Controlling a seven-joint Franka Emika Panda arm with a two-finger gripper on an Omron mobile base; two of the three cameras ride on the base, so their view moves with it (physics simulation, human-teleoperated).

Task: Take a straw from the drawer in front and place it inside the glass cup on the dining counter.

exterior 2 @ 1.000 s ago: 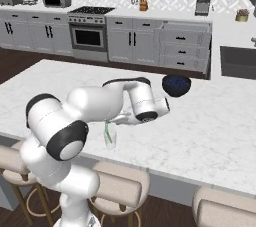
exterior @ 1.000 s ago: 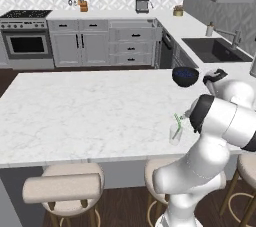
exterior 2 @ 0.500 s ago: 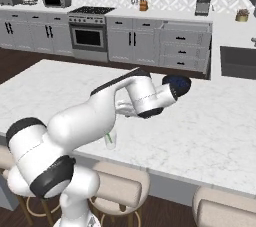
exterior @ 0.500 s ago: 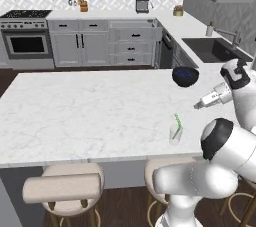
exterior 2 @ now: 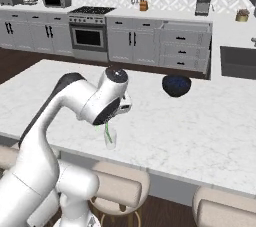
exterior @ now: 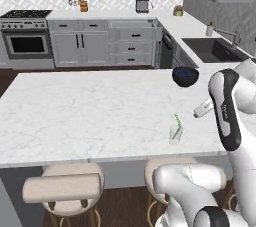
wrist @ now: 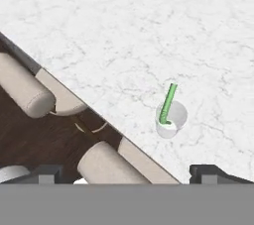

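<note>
Since a second ago the white arm has swung up and away from the cup, and its hand now looks down from above with nothing between the fingers. Inside the small clear glass cup [wrist: 171, 120] stands the thin light-green straw [wrist: 167, 104], its lower end on the bottom of the glass and its upper end leaning out over the rim. The cup sits upright on the long white grey-veined marble dining counter [exterior: 90, 111], close to the counter's near edge, above the beige padded round stools [exterior: 62, 188]. In the left base view the cup [exterior: 175, 133] and straw [exterior: 177, 122] show just left of the arm; in the right base view the cup [exterior 2: 110, 138] stands in plain view just below the arm's wrist, the straw [exterior 2: 107, 132] rising from it. The two-finger gripper [wrist: 126, 172] has its dark tips spread wide apart, well above the cup and touching nothing. Farther back on the same counter rests a dark round bowl [exterior: 185, 76]; what it contains cannot be told. Beyond, grey cabinets and a coffee machine [exterior: 143, 1] line the wall.
</note>
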